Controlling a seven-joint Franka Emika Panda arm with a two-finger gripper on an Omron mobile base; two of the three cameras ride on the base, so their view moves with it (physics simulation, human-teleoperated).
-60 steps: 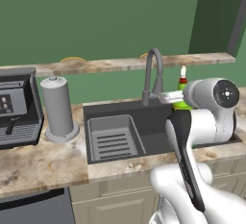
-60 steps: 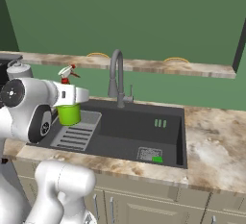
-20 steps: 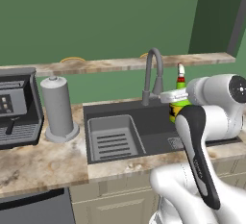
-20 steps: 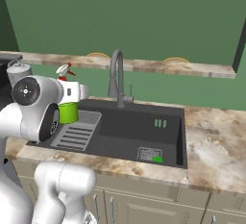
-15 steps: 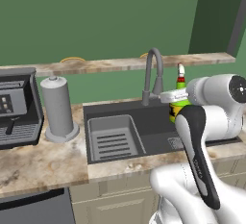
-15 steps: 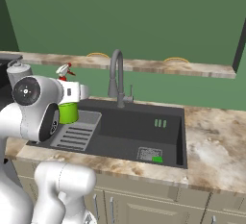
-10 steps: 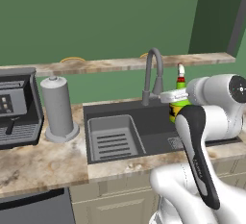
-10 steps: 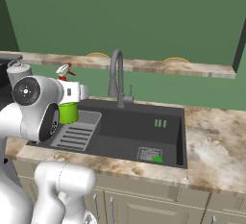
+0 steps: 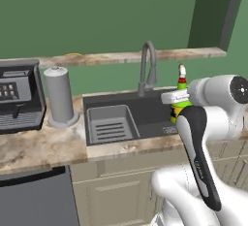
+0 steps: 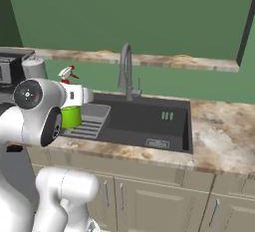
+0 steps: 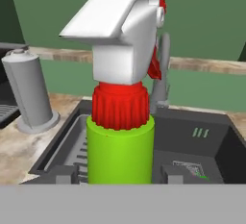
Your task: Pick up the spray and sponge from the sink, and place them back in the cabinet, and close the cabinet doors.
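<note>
Spray (image 11: 121, 122) is up off the sink (image 10: 144, 121) right now, held upright in the gripper (image 11: 120, 175), so I'd call this the carry step: bottle picked, not yet put away. The jaws sit partly closed on the lime-green body, one dark tip on each side of it in the hand view. From the right base view the spray (image 10: 70, 107) hangs above the sink's ribbed tray (image 10: 89, 121), on the tray end of the basin, well away from the faucet (image 10: 126, 66).

Sponge: I think that's the small flat thing on the sink floor at the end away from the tray (image 10: 157, 143), but it's too small to be sure. Either way it isn't in the jaws, so it's a second trip.

Next move, my guess: back the base away from the sink, with the arm held still at this height. I can see cabinet doors from here, right under the sink counter.

Room-wise: open air above the sink. Things to mind are the faucet neck behind the spray, the ledge (image 9: 131, 55) on the wall behind the sink, and the paper towel roll (image 9: 60, 94) on the tabletop (image 9: 38, 145) just beside the sink's tray end.
</note>
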